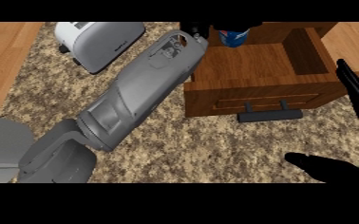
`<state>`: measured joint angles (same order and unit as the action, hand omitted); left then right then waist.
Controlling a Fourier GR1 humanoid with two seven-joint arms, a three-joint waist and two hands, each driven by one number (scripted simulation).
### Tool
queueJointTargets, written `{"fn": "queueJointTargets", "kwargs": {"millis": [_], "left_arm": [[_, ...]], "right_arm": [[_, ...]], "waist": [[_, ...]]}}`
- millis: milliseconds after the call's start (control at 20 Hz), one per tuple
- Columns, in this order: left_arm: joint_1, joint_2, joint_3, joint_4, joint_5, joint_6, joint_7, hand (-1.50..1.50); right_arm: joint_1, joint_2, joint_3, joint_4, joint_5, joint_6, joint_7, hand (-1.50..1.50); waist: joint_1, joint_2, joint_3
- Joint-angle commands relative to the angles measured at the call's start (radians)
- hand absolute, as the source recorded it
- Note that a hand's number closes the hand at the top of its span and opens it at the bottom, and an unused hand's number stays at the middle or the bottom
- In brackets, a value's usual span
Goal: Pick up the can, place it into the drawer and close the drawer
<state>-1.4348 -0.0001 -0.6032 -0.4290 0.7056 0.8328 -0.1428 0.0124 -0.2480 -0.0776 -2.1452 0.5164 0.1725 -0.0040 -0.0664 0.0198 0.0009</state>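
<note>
Drawer point(263, 71): wooden, open, occupying the upper right of the frame. Brown boxy walls, flat floor, panelled front face with a dark bar handle point(270, 115) on two posts. The handle points toward the lower edge.

Contents: one can point(232, 36), blue with a white and red mark, at the drawer's upper left corner near the top of the frame. Only its lower part shows; the top is hidden by the left hand point(210, 27). Cannot tell whether the can stands on the drawer floor or hangs just above it. The rest of the drawer floor shows bare wood.

Left hand: black, at the top centre, fingers curled over the can's upper end, holding it. Its grey forearm point(144, 90) runs diagonally from the lower left to the drawer's left wall; smooth, rounded shell panels.

Right hand point(326, 166): black, at the lower right corner, lying low over the counter; dark fingers also show along the right edge. Cannot tell how its fingers stand.

Counter point(196, 147): speckled tan and brown stone pattern.

Toaster point(98, 40): upper left, silver-white, rounded, lying on the counter, well apart from the drawer.
</note>
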Motion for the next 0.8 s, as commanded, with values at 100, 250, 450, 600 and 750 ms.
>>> {"fn": "queueJointTargets", "kwargs": {"millis": [100,250,450,600,750], "left_arm": [[0.018,0.000,0.006,0.007,-0.003,-0.014,-0.008,-1.50],[-0.048,0.005,0.019,-0.006,-0.005,-0.012,0.062,-1.50],[-0.037,0.026,0.013,-0.030,-0.028,-0.010,0.080,-1.50],[-0.001,0.059,0.013,-0.116,-0.051,0.016,0.128,-1.50],[0.077,0.118,-0.005,-0.167,-0.072,-0.030,0.144,-1.50]], "right_arm": [[-0.032,-0.010,0.118,0.134,0.281,-0.082,-0.017,-1.50],[-0.097,0.008,0.190,0.200,0.397,-0.101,0.038,-1.50],[-0.084,0.022,0.231,0.352,0.537,-0.196,0.008,-1.50],[-0.118,0.036,0.163,0.474,0.500,-0.292,-0.065,-1.50],[-0.212,0.102,0.181,0.589,0.561,-0.354,-0.018,-1.50]], "waist": [[0.046,-0.007,0.000],[0.066,-0.014,-0.001],[0.069,-0.016,0.000],[0.080,-0.022,0.000],[0.095,-0.022,-0.001]]}}
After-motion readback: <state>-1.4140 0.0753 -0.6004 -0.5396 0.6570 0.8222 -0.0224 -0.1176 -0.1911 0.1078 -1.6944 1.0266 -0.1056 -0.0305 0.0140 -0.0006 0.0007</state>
